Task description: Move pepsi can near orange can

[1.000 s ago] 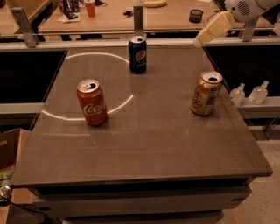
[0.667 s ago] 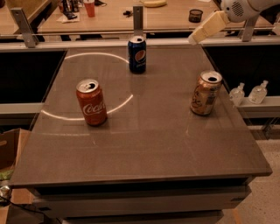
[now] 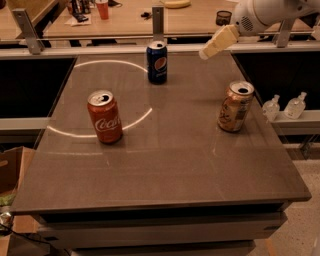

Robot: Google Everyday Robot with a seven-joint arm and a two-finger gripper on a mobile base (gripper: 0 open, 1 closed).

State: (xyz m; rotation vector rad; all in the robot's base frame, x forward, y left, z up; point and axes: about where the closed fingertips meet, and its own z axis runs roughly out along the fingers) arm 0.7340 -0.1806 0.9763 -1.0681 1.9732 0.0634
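The pepsi can (image 3: 157,62), dark blue with the round logo and a silver top, stands upright at the far middle of the grey table (image 3: 165,170). The orange can (image 3: 235,106), pale orange-tan, stands upright at the right side of the table. My gripper (image 3: 218,42) hangs in the air at the upper right, above the table's far edge, to the right of the pepsi can and beyond the orange can. It touches neither can and holds nothing.
A red Coca-Cola can (image 3: 105,116) stands at the left on a bright light ring. Two small clear bottles (image 3: 285,106) sit on a ledge off the table's right edge. A cluttered wooden counter (image 3: 130,15) runs behind. A cardboard box (image 3: 10,170) is at the lower left.
My gripper has moved left and slightly down, toward the pepsi can. The cans have not moved.
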